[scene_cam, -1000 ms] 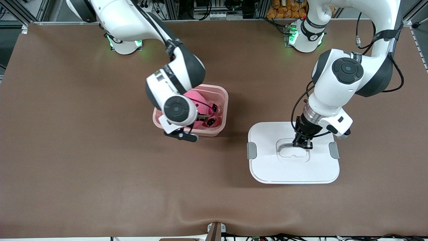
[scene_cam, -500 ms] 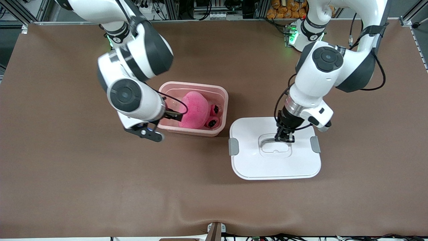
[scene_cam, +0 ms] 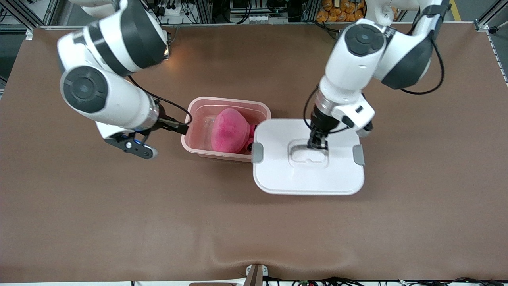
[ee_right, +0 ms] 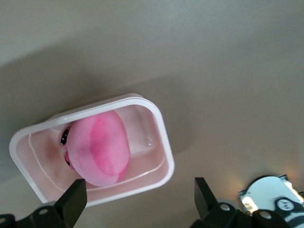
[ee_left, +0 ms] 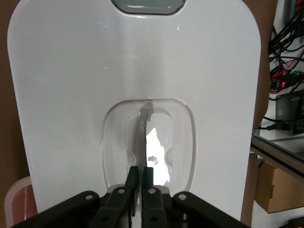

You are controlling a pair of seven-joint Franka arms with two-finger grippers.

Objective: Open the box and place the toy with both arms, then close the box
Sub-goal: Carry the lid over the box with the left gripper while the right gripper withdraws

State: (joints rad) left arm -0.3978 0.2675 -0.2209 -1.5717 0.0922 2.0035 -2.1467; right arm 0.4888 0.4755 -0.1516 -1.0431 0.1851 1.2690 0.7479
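The translucent pink box (scene_cam: 198,119) stands open in the middle of the table, and the pink plush toy (scene_cam: 230,131) lies inside it. My left gripper (scene_cam: 317,143) is shut on the clear handle (ee_left: 142,128) of the white lid (scene_cam: 307,174) and holds it in the air. The lid's edge overlaps the box's rim at the left arm's end and hides the toy's face. My right gripper (scene_cam: 182,128) is open and empty, just outside the box toward the right arm's end. In the right wrist view my right gripper (ee_right: 140,199) looks down on the box (ee_right: 161,142) and the toy (ee_right: 97,147).
The lid has a grey clip (scene_cam: 257,153) on each short side; one clip (ee_left: 147,5) shows in the left wrist view. A corner of the box (ee_left: 16,199) peeks from under the lid (ee_left: 71,95). The brown table (scene_cam: 119,222) lies around them.
My right gripper has let go of the toy in the box and drawn back toward the right arm's end. My left gripper has carried the lifted lid toward the box.
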